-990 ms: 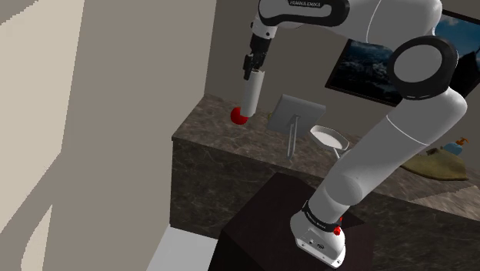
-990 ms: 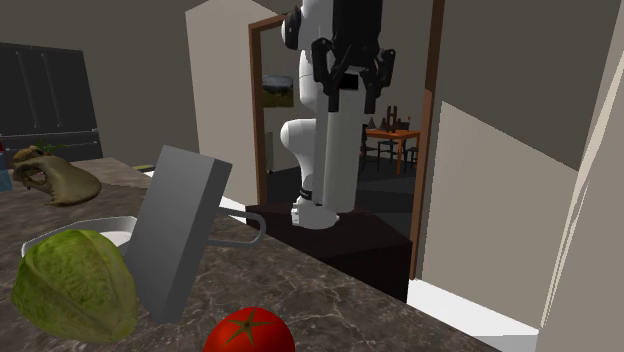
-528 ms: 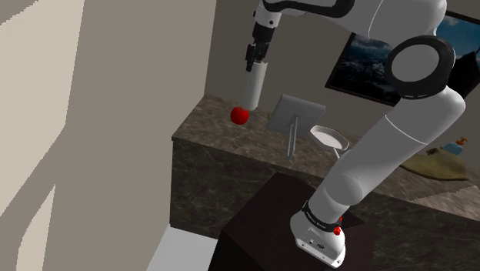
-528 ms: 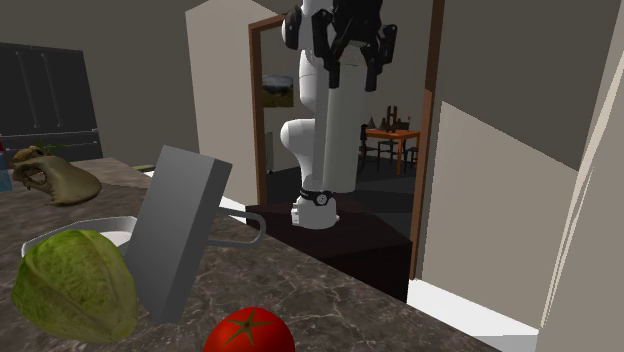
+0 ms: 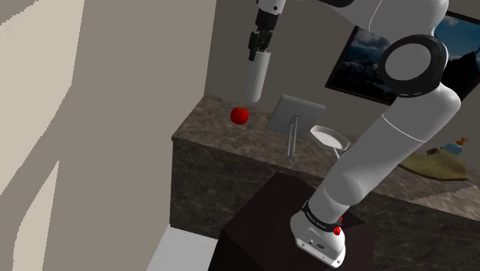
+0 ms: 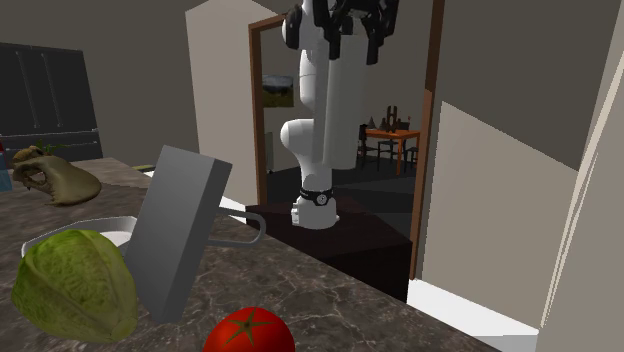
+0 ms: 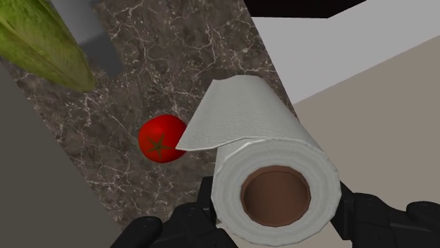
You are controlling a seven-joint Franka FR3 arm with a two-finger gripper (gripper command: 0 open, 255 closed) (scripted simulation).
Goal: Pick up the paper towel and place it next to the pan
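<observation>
Risk: roll (image 7: 271,187) is soft, w/ a loose sheet lifting off its side. The pinch could slip & drop it by the tomato (image 7: 161,139), nearly under it. Route to pan (image 5: 329,138) passes the slab (image 5: 295,114) standing betw. them, so a low swing would prob. clip it. Needs height, then descent beside pan, not into it.

End effector (image 7: 276,215) clamped on roll, a finger each side, core facing cam. Shoulder view: roll hangs upper centre, straight below end effector, high over worktop (image 5: 208,127).
</observation>
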